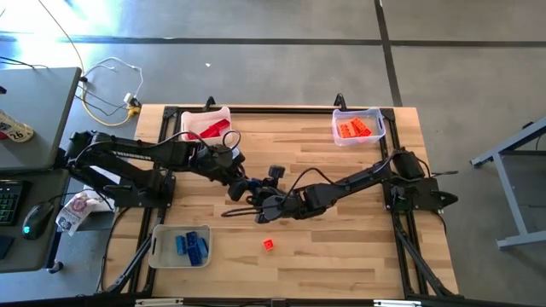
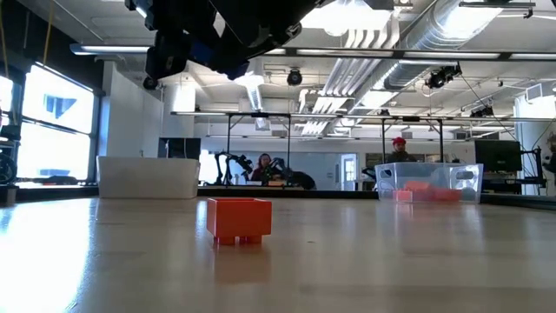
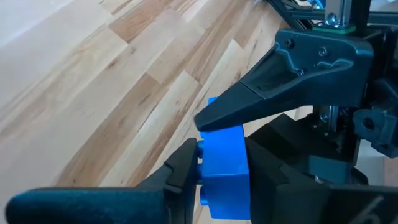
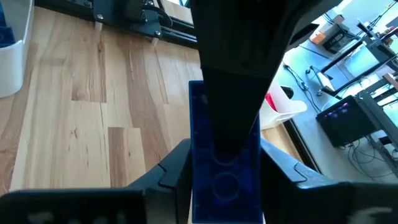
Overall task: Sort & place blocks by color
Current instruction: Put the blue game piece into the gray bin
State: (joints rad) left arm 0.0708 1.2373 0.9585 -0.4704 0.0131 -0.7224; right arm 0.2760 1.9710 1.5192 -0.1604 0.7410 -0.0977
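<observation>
A blue block [image 3: 224, 168] hangs in the air over the middle of the table, held by both grippers at once. My left gripper [image 3: 224, 163] reaches in from the left [image 1: 241, 186] and is shut on it. My right gripper [image 4: 225, 163] comes from the right [image 1: 261, 205] and is also shut on it. One orange-red block [image 1: 268, 245] rests alone on the table near the front, upside down, and also shows in the low view [image 2: 239, 219]. My left gripper pinches the blue block between its two fingers, one on the studded face [image 3: 201, 163], the other on the opposite face. The fingers slant down from the table's left. The block is clear of the table. My right gripper pinches the block's two long side walls [image 4: 198, 174] between its two fingers, coming from the table's right. The block's hollow underside faces this wrist camera. The left gripper's finger [image 4: 236, 81] lies across that face and hides the block's far end.
A whitish tray with red blocks [image 1: 207, 126] stands at the far left, a clear tray with orange blocks [image 1: 358, 125] at the far right, and a tray with blue blocks [image 1: 182, 246] at the near left. Bare wood lies at the near right.
</observation>
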